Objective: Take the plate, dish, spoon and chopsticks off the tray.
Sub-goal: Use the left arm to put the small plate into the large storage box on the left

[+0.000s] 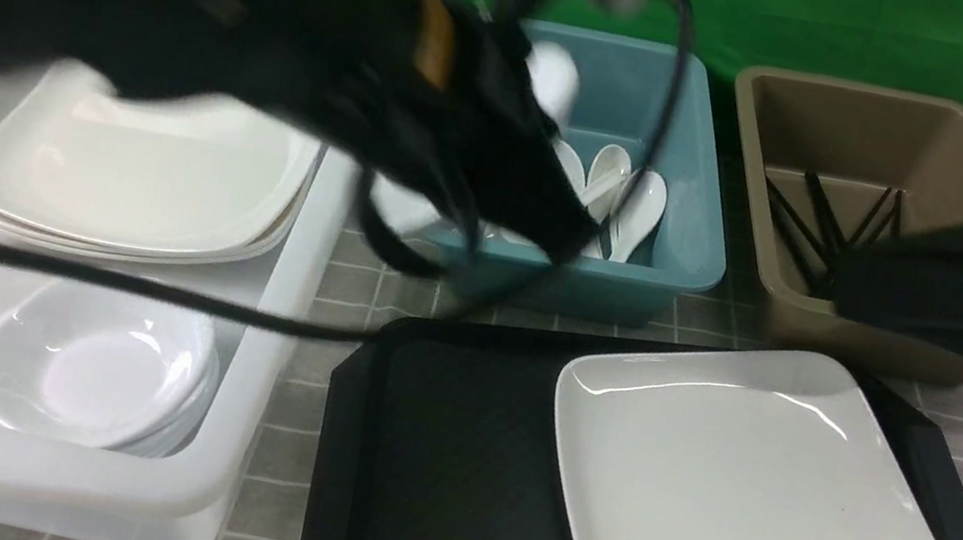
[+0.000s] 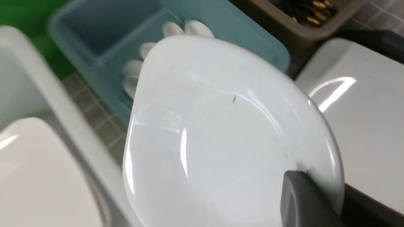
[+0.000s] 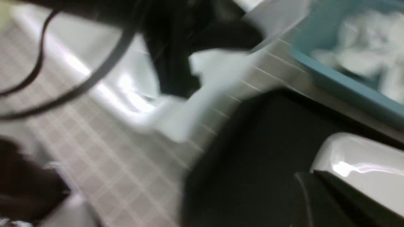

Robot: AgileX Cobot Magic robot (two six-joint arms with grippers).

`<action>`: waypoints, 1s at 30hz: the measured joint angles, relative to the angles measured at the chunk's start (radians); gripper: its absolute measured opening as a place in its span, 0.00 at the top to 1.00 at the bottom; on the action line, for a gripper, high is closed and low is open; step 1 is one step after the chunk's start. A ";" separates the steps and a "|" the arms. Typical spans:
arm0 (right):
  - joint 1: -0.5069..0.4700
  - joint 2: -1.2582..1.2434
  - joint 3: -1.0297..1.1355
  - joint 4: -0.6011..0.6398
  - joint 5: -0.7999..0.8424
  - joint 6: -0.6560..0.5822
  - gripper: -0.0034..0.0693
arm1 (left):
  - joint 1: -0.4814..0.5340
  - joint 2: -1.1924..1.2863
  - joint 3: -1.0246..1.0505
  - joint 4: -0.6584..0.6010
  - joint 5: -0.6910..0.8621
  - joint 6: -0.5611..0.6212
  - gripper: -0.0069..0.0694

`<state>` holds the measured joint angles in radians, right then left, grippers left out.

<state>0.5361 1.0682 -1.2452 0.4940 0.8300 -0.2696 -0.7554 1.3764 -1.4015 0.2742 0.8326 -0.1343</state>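
My left gripper is shut on the rim of a small greyish-white dish and holds it tilted in the air between the white bin and the blue bin. The arm hides most of the dish in the front view. The large white plate lies on the right half of the black tray. No spoon or chopsticks lie on the tray. My right gripper hovers by the brown bin above the tray's far right corner. Its fingers look closed and empty.
The white bin on the left holds a stack of large plates and a stack of small dishes. The blue bin holds several white spoons. The brown bin holds black chopsticks.
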 joint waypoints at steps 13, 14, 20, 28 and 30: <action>0.211 0.295 -0.182 0.156 -0.033 -0.125 0.92 | 0.384 -0.097 0.159 0.000 0.285 -0.035 0.88; 0.227 0.320 -0.208 0.156 -0.033 -0.125 0.92 | 0.393 -0.097 0.197 -0.013 0.262 -0.031 0.88; 0.255 0.439 -0.394 0.117 0.006 -0.111 0.92 | 0.398 -0.096 0.388 -0.069 0.084 -0.019 0.88; 0.255 0.505 -0.517 -0.065 0.099 0.001 0.92 | 0.398 -0.096 0.499 -0.113 -0.091 0.020 0.80; 0.255 0.509 -0.518 -0.074 0.102 0.006 0.92 | 0.398 -0.096 0.505 -0.133 -0.110 0.039 0.73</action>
<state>0.7909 1.5771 -1.7629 0.4202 0.9325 -0.2636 -0.3573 1.2806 -0.8962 0.1415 0.7225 -0.0955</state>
